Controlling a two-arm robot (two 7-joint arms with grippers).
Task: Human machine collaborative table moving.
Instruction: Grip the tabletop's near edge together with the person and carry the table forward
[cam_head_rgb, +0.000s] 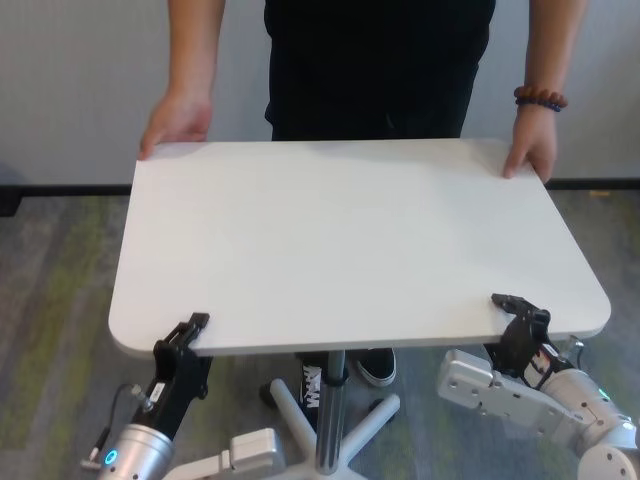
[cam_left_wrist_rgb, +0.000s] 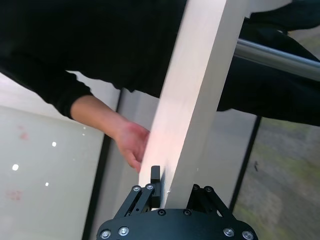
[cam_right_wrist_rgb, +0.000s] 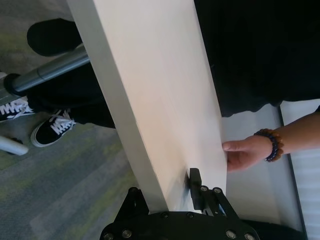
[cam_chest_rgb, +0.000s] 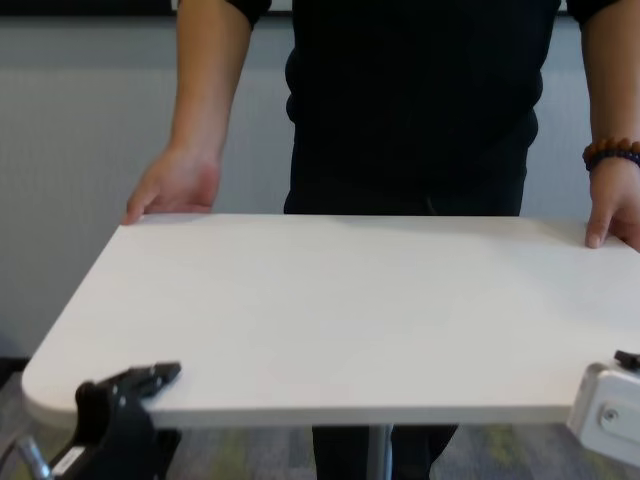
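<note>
The white table (cam_head_rgb: 350, 240) stands between me and the human (cam_head_rgb: 380, 70), who is in black and holds its far corners with both hands; a beaded bracelet (cam_head_rgb: 540, 99) is on one wrist. My left gripper (cam_head_rgb: 192, 330) is shut on the near edge at the left corner. In the left wrist view the edge (cam_left_wrist_rgb: 195, 100) runs between its jaws (cam_left_wrist_rgb: 172, 192). My right gripper (cam_head_rgb: 515, 310) is shut on the near edge at the right corner. It also shows in the right wrist view (cam_right_wrist_rgb: 175, 187), clamping the tabletop (cam_right_wrist_rgb: 160, 100). The chest view shows the left gripper (cam_chest_rgb: 140, 382) on the edge.
A metal pole leg (cam_head_rgb: 333, 410) runs down to a white star base between my arms. The human's black shoe (cam_head_rgb: 375, 368) is beside the base. Grey-green carpet (cam_head_rgb: 60, 280) lies all around, and a pale wall (cam_head_rgb: 80, 80) stands behind the human.
</note>
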